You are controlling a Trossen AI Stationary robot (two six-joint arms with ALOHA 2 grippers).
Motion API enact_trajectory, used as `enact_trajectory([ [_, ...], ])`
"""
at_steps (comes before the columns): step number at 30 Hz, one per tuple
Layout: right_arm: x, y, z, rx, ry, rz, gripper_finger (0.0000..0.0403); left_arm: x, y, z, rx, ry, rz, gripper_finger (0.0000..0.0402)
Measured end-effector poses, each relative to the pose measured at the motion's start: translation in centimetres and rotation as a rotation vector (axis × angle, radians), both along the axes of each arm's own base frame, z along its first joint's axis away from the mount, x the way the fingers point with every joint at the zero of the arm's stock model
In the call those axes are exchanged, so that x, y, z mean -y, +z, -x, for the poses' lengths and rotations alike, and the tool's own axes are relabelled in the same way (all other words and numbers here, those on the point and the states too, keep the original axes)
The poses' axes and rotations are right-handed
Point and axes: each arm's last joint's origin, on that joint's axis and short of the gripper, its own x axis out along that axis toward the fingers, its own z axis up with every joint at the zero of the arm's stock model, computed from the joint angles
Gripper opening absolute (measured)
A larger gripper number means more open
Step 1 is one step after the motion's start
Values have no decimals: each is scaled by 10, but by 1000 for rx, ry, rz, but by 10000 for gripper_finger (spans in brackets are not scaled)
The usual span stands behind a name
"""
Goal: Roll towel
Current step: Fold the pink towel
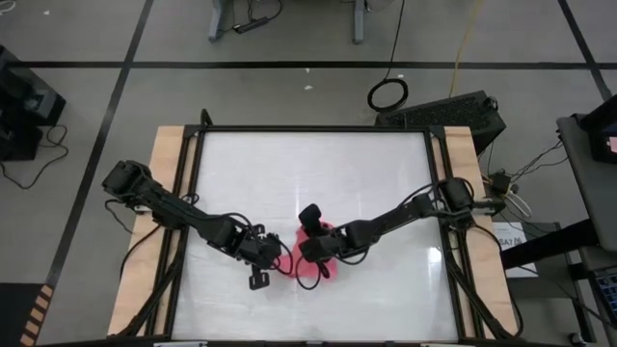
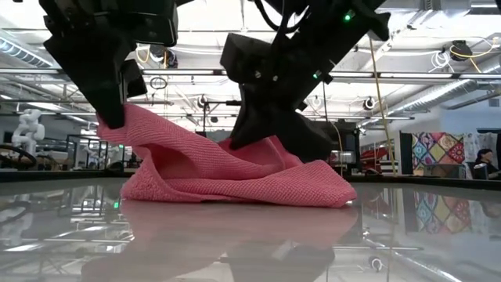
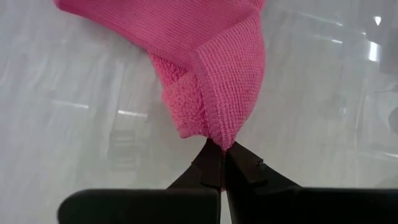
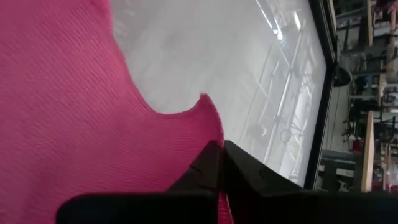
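The bright pink towel [image 1: 314, 262] lies bunched in the middle of the table toward the near edge, its lower folds resting on the table [image 2: 235, 192]. My left gripper [image 1: 281, 258] is at the towel's left side and is shut on a corner of it. My right gripper [image 1: 312, 249] is over the towel's far right part and is shut on its edge. In the low view the left gripper [image 2: 112, 121] holds one end raised, and the right gripper [image 2: 252, 139] stands in the middle of the cloth. My left gripper pinches a hemmed corner of the towel [image 3: 219, 134] between its two fingertips. It comes slanting down from the table's left. That corner [image 2: 129, 125] is lifted off the table, and the cloth slopes down from it to the part on the table. My right gripper pinches the towel at an edge [image 4: 208, 127] between its two fingers, slanting down from the table's right. The cloth there [image 2: 258, 149] is raised a little, and the rest sags onto the table. One layer or several, I cannot tell.
The white tabletop [image 1: 318, 173] has a black frame and wooden side strips [image 1: 164, 193]. Bare surface lies on all sides of the towel. A black box [image 1: 453, 114] and cables sit beyond the table's far right corner.
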Motion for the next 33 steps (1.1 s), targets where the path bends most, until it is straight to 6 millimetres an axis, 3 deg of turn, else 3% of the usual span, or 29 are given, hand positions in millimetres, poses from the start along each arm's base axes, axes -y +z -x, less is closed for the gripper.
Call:
enact_trajectory([
  [7,2,4,2,19,-36,-34,2,-1,-1,1,-12,1,-6,6],
  [14,-6,41,21,83,-110,-48,1,-4,1,7,-68,9,-50,6],
  [25,-3,144,77,337,-194,-209,0,-14,68,11,30,85,-287,6],
  [29,-5,159,89,356,-149,-290,0,-15,78,11,51,86,-318,6],
  [33,-9,162,93,358,-130,-299,0,-14,82,10,68,89,-310,6],
])
